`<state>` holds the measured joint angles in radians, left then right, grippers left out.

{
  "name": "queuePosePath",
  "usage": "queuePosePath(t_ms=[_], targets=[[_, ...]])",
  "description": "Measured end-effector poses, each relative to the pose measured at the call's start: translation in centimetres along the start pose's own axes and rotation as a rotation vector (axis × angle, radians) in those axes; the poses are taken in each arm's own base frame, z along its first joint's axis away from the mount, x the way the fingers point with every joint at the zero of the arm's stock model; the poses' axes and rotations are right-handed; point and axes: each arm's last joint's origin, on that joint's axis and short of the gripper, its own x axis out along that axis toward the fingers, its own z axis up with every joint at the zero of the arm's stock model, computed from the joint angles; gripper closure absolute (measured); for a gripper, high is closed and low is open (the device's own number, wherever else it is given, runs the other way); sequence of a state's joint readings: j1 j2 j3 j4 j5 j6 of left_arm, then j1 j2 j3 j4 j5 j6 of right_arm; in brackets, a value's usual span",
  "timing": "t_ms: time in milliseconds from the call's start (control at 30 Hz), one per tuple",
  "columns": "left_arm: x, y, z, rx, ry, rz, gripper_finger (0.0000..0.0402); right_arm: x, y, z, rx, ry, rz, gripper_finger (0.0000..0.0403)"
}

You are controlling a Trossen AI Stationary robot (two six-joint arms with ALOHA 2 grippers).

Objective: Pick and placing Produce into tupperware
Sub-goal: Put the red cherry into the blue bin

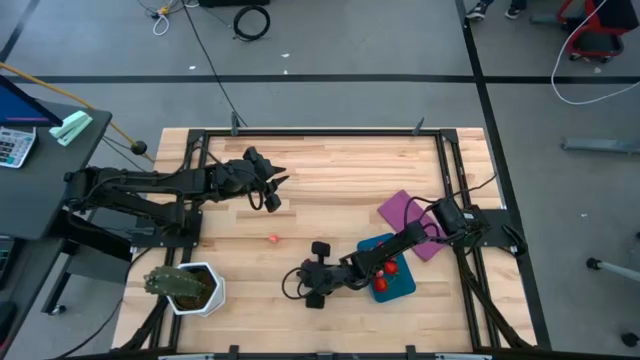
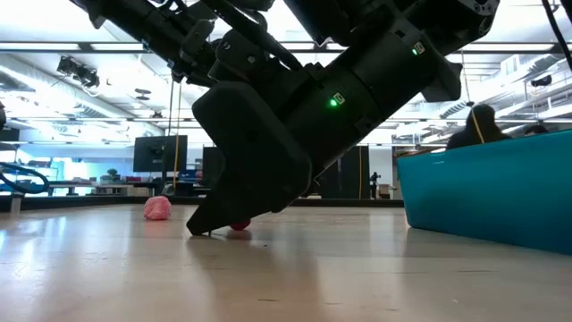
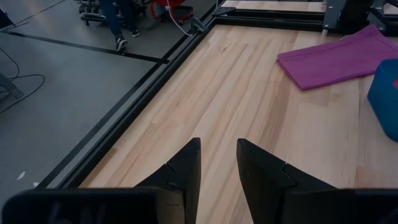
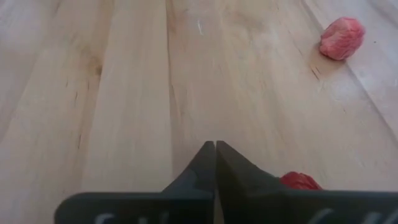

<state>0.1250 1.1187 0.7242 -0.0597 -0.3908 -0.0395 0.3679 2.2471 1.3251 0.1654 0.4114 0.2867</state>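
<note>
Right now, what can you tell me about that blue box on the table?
The tupperware is a teal-blue, shallow rectangular container with rounded corners, and it looks like smooth plastic. It sits open and flat on the wooden table, near the right front, beside a purple sheet. Several red produce pieces lie inside. The right arm reaches across above it, hiding part of it. In the low view its side wall shows plain.

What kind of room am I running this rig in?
Most likely a robotics lab or workshop, not a kitchen. The wooden table sits in a black metal frame on a grey taped floor with loose cables, and the low view shows a monitor and a seated person under ceiling strip lights.
</note>
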Motion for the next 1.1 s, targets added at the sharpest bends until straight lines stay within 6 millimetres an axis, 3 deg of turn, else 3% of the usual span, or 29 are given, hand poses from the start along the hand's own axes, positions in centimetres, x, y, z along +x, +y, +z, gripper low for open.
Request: queuePosePath(t_ms=[300,467,700,933,1100], targets=[[0.0,0.0,0.0,0.000,0.001,0.000,0.0292,-0.8,-0.3,0.7,-0.048,-0.027,-0.073,0.0399],[0.0,0.0,-0.1,0.002,0.005,0.001,0.0292,-3.4,-0.8,3.9,-0.031,-0.120,-0.111,0.0400],[0.0,0.0,-0.1,0.002,0.005,0.001,0.0292,-6.7,-1.5,6.0,-0.024,-0.113,-0.135,0.0401],[0.0,0.0,-0.1,0.002,0.005,0.001,0.0292,-10.5,-2.8,5.1,0.098,0.097,-0.243,0.0402],[0.0,0.0,-0.1,0.002,0.006,0.001,0.0292,-13.5,-2.4,3.2,0.209,0.242,-0.322,0.0402]])
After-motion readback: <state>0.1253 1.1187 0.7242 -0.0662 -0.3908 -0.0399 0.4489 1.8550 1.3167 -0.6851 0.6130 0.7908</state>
